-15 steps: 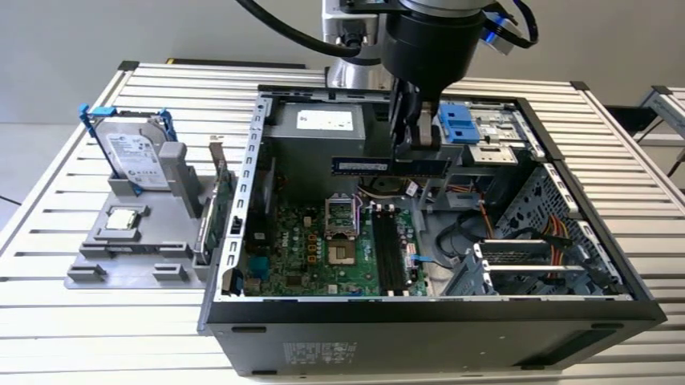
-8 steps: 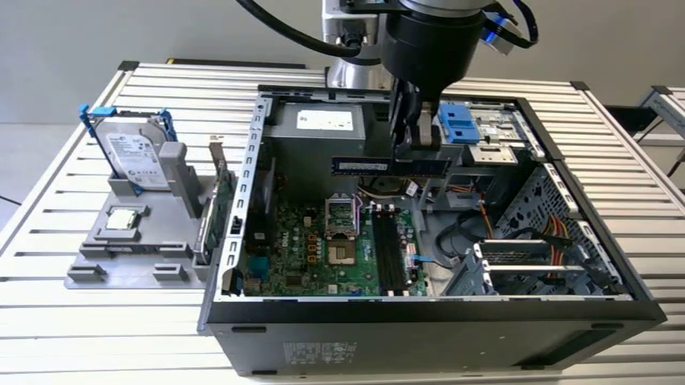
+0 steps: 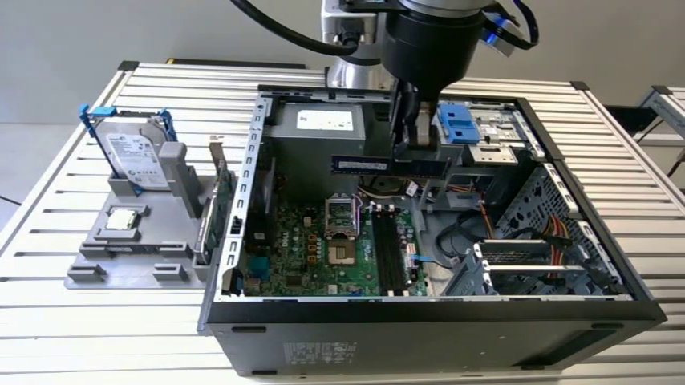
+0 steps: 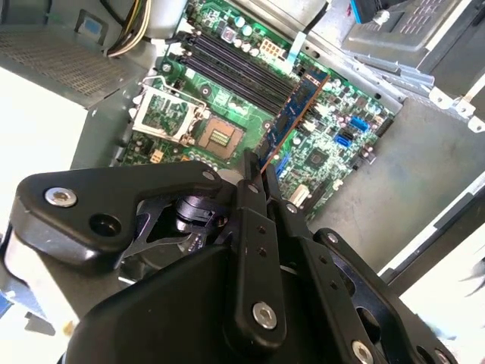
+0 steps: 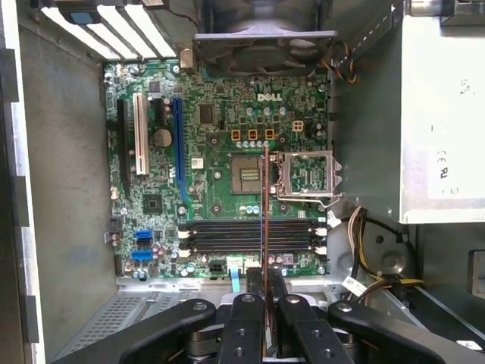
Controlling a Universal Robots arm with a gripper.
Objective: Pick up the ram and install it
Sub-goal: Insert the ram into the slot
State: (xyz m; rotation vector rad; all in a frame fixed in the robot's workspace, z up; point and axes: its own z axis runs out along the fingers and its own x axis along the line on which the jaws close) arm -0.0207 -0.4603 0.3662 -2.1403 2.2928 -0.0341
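Gripper (image 3: 415, 149) pinches ram (image 3: 362, 164), partly covering it.

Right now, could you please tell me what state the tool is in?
The tool is closed, holding the ram over the motherboard.

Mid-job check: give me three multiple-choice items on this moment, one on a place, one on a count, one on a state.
1. Where is the ram?
A) seated in a slot
B) in the gripper, above the open case
C) lying on the case floor

2. How many long black memory slots does the motherboard have?
A) two
B) four
C) six

3. The metal frame of the processor socket is:
A) flipped open
B) clamped shut
C) missing

Answers:
1 B: the strip hangs clamped over the board.
2 B: four parallel slots lie in the first wrist view.
3 A: the frame lies beside the bare socket.
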